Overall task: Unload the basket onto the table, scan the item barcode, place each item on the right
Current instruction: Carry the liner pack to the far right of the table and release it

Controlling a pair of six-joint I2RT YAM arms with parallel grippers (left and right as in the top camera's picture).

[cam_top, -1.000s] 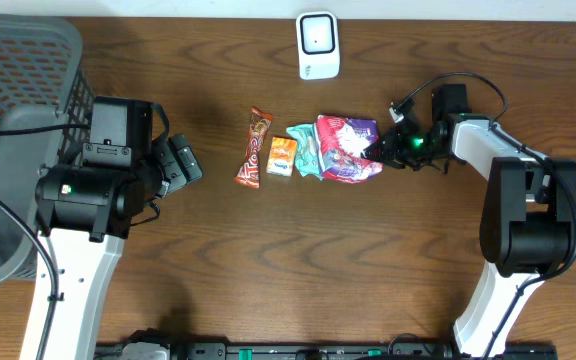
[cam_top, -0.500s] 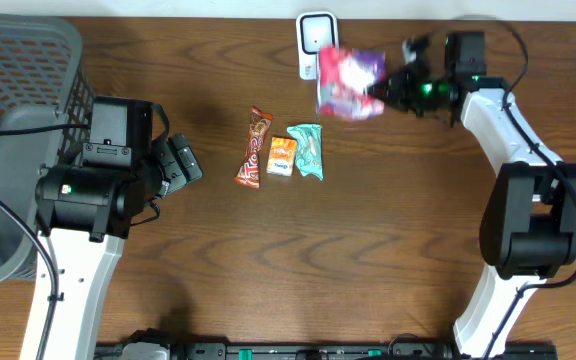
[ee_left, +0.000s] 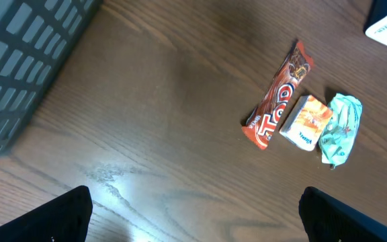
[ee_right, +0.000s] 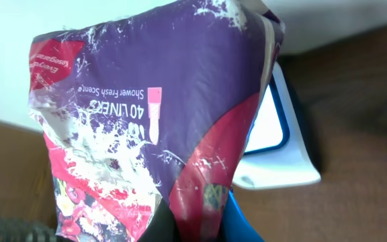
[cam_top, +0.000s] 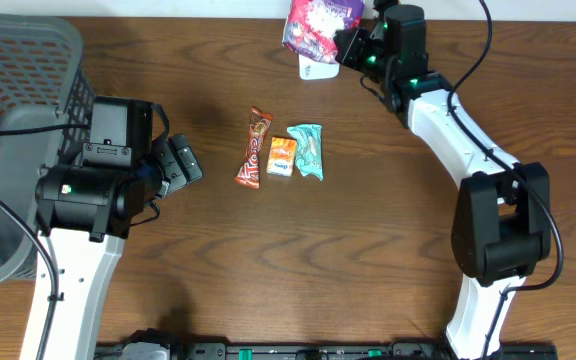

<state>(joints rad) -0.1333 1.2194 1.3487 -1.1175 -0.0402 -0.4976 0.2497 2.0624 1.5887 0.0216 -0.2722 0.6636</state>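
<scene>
the right gripper (cam_top: 352, 45) was clamped shut on one edge of the purple and red packet (cam_top: 318, 20) and held it off the table (cam_top: 368, 250), right above the white scanner (cam_top: 318, 68). from overhead the packet hid the scanner's far part, so only its near edge showed. in the right wrist view the packet (ee_right: 153, 121) hung crumpled in front of the scanner (ee_right: 284, 128) and covered much of its window. white print on its purple side faced the camera, and whether a barcode faced the scanner could not be told. the right arm reached in from the scanner's right.

nearer the robot than the scanner and a little to its left, three things lay in a row on the table. a red candy bar (cam_top: 255, 148) lay farthest left, an orange box (cam_top: 282, 156) just beside it, and a teal pouch (cam_top: 310, 150) closest to the scanner, against the box.

the left gripper (cam_top: 180, 163) hung well to the left of the scanner, past the candy bar, its jaws wide apart with nothing between them. a grey basket (cam_top: 18, 100) stood farther left again, farthest from the scanner.
</scene>
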